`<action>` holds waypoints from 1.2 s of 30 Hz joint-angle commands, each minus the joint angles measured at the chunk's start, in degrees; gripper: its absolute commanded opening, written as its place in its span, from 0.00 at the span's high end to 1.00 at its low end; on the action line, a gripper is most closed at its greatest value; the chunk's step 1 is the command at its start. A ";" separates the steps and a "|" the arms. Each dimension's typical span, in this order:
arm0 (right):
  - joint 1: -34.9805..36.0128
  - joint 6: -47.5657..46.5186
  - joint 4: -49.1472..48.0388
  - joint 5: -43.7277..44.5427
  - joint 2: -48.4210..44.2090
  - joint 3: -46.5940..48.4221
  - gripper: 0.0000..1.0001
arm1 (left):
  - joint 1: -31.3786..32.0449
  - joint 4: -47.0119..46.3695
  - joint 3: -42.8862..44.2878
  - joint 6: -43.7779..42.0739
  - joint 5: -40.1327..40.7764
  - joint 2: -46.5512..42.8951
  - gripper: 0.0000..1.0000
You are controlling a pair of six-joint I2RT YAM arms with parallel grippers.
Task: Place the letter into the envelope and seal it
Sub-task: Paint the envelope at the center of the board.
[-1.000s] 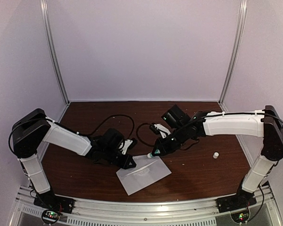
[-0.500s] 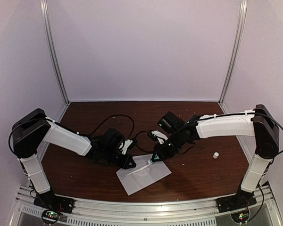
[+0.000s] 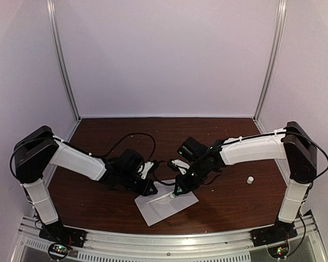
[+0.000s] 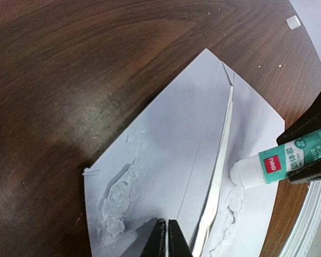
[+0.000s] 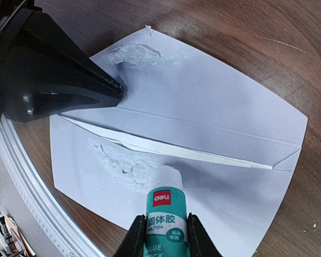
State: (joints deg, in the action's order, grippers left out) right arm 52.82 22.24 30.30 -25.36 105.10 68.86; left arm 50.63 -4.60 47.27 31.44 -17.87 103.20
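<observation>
Envelope: the envelope [image 3: 167,204] lies flat on the table [image 3: 218,131], close to the near edge and between the two arms. Its mouth gapes along a long slit.
Letter: you can see only a bright white edge of the letter [image 5: 203,153] in that slit. The rest appears to be inside.
Left claw: the left gripper [image 4: 166,238] has its jaws pinched together with nothing between them. Its tip presses down on the paper on one side of the slit.
Right claw: the right gripper [image 5: 166,235] is clamped narrow around a glue stick [image 5: 166,206], whose white tip touches the paper on the other side of the slit.
Glue so far: rough white smears [image 5: 123,163] lie just left of the stick's tip, and another patch sits beside the left claw's tip.
Risk, tearing: the smeared paper already looks scuffed. If you press hard or drag the stick sideways, you could crumple or rip it.
Risk, sliding: only one point pins the envelope. If you push the stick away from that pin, the sheet may pivot or bunch.
Risk, glued letter: the stick works just beside the exposed letter edge. If you stray over the slit, you may bond the letter to the envelope.
Risk, stuck claw: glue lies right at the left tip. Lifting it could drag the paper up with it.
Risk, collision: the two claws are close together over the envelope, so a wide sweep could knock them together.
Loose piece: a small white cap-like piece [image 3: 250,179] sits well apart to the right. Keep your elbow clear of it.
</observation>
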 commanded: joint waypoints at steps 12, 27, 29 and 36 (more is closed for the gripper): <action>2.36 -1.15 -0.36 -2.71 3.32 2.80 1.00 | -0.01 3.37 -1.11 0.37 1.90 1.01 0.96; 4.61 0.08 -2.36 -4.72 5.10 5.03 1.00 | -0.01 3.28 -1.30 1.07 2.19 1.21 0.97; 5.02 0.39 -2.74 -4.99 5.32 5.14 1.00 | -0.01 3.28 -1.30 1.24 2.30 1.27 0.97; 6.44 2.34 -5.52 -5.02 5.73 5.39 1.00 | -0.01 3.15 -1.55 1.67 2.30 1.23 0.97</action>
State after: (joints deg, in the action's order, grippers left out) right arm 58.17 22.94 27.16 -29.65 109.69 72.90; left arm 50.63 -4.51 47.27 32.53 -17.67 103.20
